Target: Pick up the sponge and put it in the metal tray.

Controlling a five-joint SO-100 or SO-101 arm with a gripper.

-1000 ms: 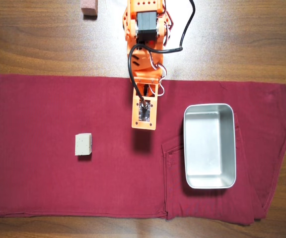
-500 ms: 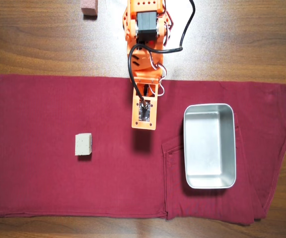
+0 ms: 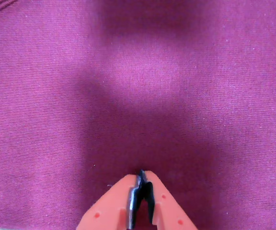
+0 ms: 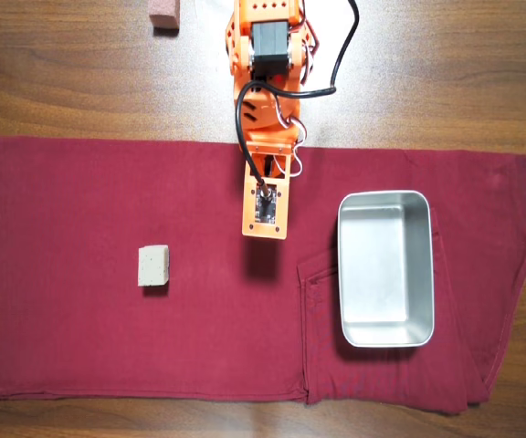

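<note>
On the dark red cloth (image 4: 108,347), left of centre in the overhead view, we see the sponge (image 4: 154,266): small beige-grey foam block, roughly square, matte, faintly speckled, lying flat and alone. Well to its right sits the metal tray (image 4: 385,339), shiny silver, rounded corners, raised rim, nothing in it. Between them the orange arm (image 4: 265,109) reaches down from the top edge over the cloth. Wrist view shows the end effector (image 3: 141,178) with jaws pressed together, holding nothing, above bare cloth. A pinkish-brown block (image 4: 163,15) lies at the top edge.
</note>
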